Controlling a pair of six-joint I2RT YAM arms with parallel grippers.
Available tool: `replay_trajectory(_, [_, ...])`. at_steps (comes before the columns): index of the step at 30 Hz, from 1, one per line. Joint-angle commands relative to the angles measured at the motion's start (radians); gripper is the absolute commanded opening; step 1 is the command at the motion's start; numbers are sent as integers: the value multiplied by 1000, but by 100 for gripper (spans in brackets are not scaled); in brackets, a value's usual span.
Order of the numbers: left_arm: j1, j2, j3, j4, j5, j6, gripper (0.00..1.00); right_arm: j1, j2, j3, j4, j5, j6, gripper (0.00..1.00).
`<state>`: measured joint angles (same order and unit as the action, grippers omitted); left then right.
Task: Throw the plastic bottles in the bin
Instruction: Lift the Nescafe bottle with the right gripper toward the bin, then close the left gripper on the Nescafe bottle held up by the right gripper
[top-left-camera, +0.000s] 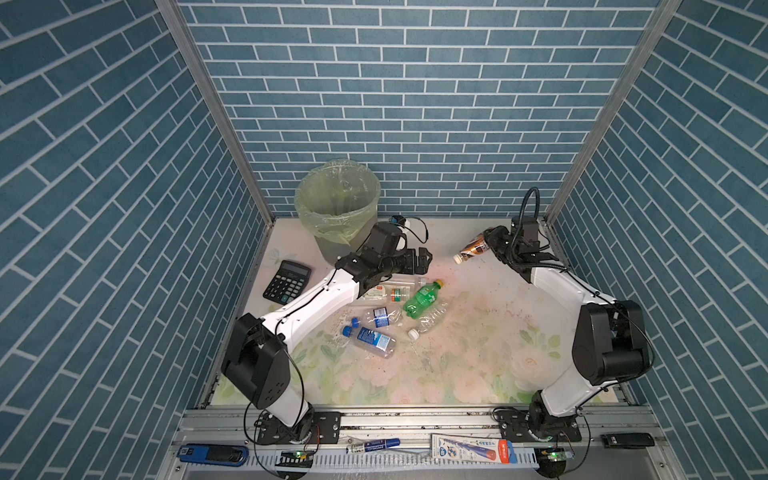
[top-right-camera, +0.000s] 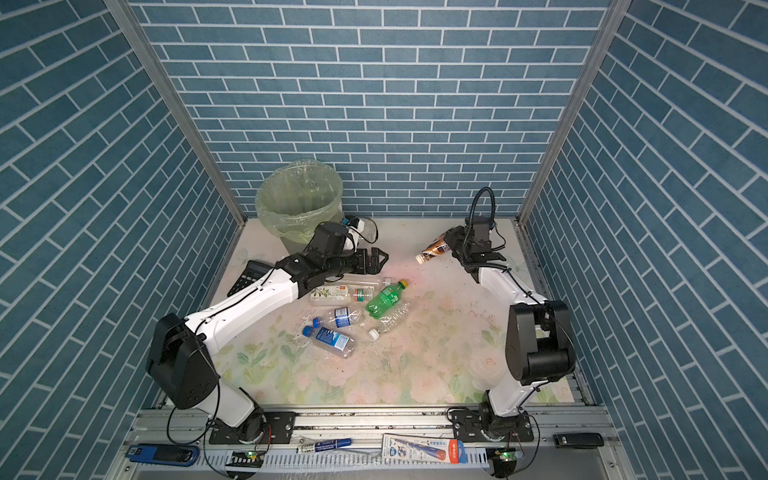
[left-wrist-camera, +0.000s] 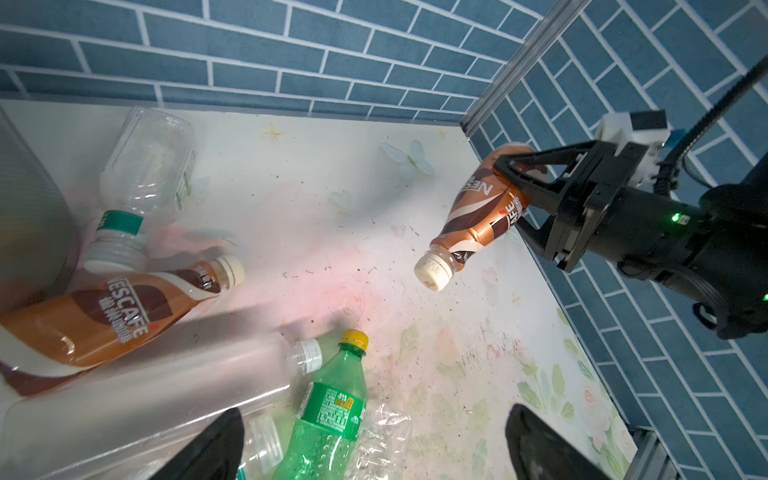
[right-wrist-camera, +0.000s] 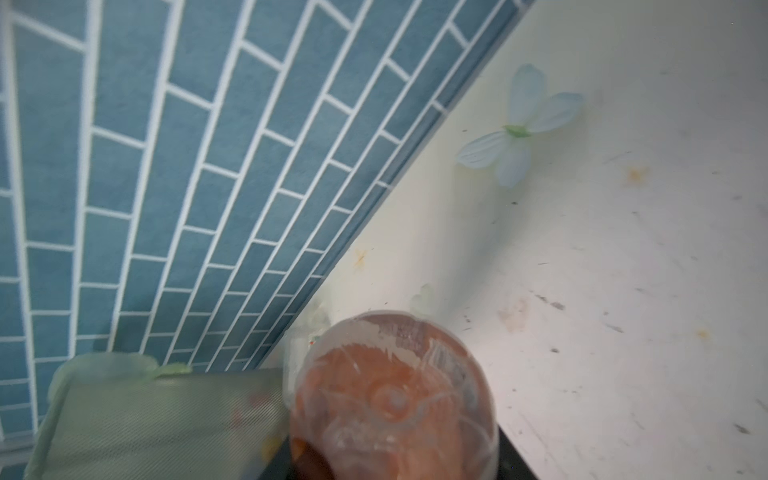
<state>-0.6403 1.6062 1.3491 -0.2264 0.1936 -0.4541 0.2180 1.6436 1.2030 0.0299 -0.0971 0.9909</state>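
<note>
Left wrist view is showing the right gripper (left-wrist-camera: 513, 193) pinching a brown-wrapped bottle (left-wrist-camera: 473, 224) around its body, holding it tilted, cap downward, clear of the table (top-left-camera: 478, 332) at the far right. The left gripper (top-left-camera: 424, 258) is hanging with its jaws spread wide and empty over the green bottle (top-left-camera: 422, 297) and clear bottles (top-left-camera: 374, 338) lying mid-table. The bin (top-left-camera: 316, 216) is standing far left, well apart from the held bottle.

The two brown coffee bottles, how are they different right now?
The held brown bottle is off the table, clamped in the right pincer; the lying brown bottle rests on its side beside the bin. The held one tilts cap-down; the lying one is roughly level. Both have brown wraps and cream caps.
</note>
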Motion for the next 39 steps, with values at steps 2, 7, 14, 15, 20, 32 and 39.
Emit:
replay_trajectory(2, [-7, 56, 90, -5, 84, 110, 99, 56, -30, 125, -64, -81, -115, 45])
replay_trajectory(7, [-9, 138, 205, -73, 134, 224, 99, 106, -27, 210, -136, -115, -165, 44])
replay_trajectory(14, [-7, 222, 290, -110, 140, 274, 96, 136, -22, 256, -165, -168, -186, 44])
replay_trajectory(15, [-7, 230, 295, -107, 147, 275, 94, 138, -22, 258, -165, -175, -183, 44])
replay_trajectory(20, [-8, 257, 305, -95, 183, 278, 90, 139, -22, 265, -150, -207, -166, 44])
replay_trajectory(32, [-7, 292, 326, -77, 229, 241, 57, 144, -11, 259, -117, -237, -125, 44])
replay_trajectory(39, [-9, 317, 328, -79, 247, 215, 55, 146, -14, 251, -102, -242, -110, 44])
